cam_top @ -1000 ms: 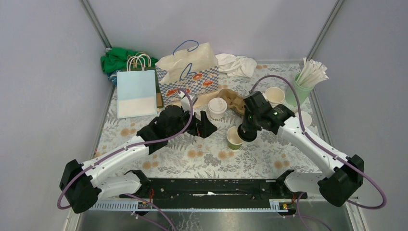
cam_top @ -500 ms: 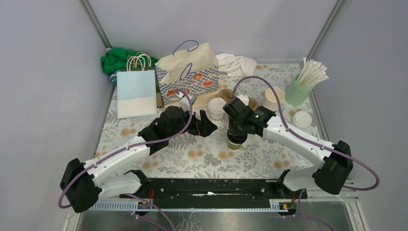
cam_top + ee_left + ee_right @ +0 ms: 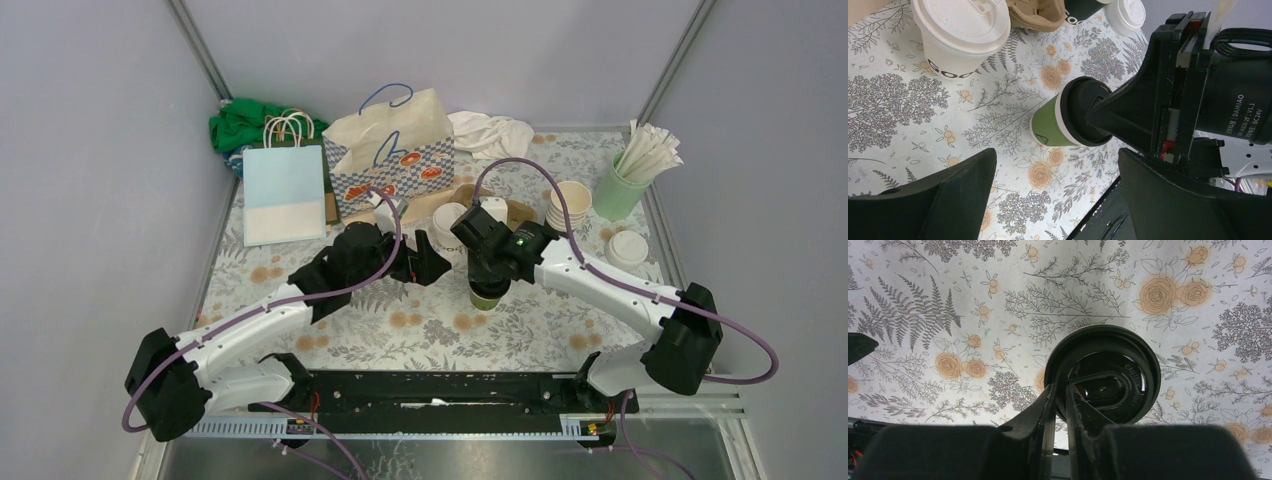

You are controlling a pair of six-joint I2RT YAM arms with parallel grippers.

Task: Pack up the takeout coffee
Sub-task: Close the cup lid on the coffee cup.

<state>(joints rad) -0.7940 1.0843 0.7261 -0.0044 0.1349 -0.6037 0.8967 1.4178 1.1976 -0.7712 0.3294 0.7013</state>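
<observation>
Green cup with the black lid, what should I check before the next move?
1. Black lid on green cup: ok.
2. Lid snapped down all round: cannot tell, right hand covers part of the rim.
3. Cup upright on the table: ok.
4. Right hand free of the lid rim: cannot tell, its fingers stand close together there.
5. Left hand open, apart from the cup: ok.

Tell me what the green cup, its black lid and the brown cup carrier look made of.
The green cup looks like paper: a matte wall with no shine. The black lid seems to be moulded plastic: glossy, with reflections and raised lettering. The brown cup carrier is probably moulded paper pulp: dull, rough, with rounded shapes.
</observation>
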